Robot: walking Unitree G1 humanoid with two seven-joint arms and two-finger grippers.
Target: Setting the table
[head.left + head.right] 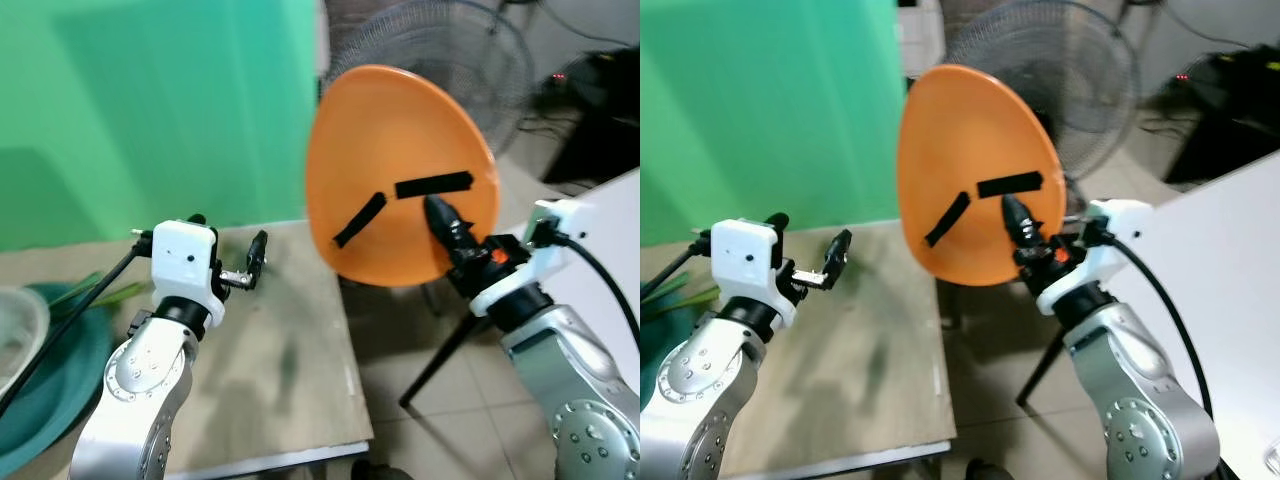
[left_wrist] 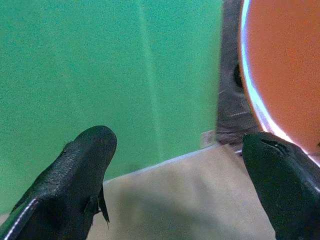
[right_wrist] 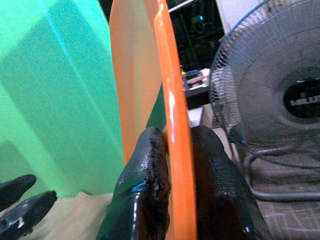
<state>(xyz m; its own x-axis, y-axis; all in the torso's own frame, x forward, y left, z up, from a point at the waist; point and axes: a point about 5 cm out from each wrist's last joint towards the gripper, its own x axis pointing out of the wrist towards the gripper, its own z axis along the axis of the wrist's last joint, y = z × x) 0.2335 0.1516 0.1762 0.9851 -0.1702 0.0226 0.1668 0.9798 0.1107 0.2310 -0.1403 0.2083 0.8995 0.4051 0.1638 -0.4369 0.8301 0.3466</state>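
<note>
While the right claw (image 3: pixel 175 165) pinches the upright orange plate (image 1: pixel 400 170) by its rim, the left claw (image 2: pixel 175 175) hovers spread above the wooden surface (image 1: pixel 280 350); a fan (image 1: pixel 1080 90) stands behind.

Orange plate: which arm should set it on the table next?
Right. The right pincer is shut on the round orange plastic plate, holding it on edge beside the beige table. The left pincer hovers open and empty over the table, so no handover seems needed.

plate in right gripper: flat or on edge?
On edge. The orange plate stands nearly vertical in the air beside the table, its rim pinched between the right gripper's fingers.
</note>
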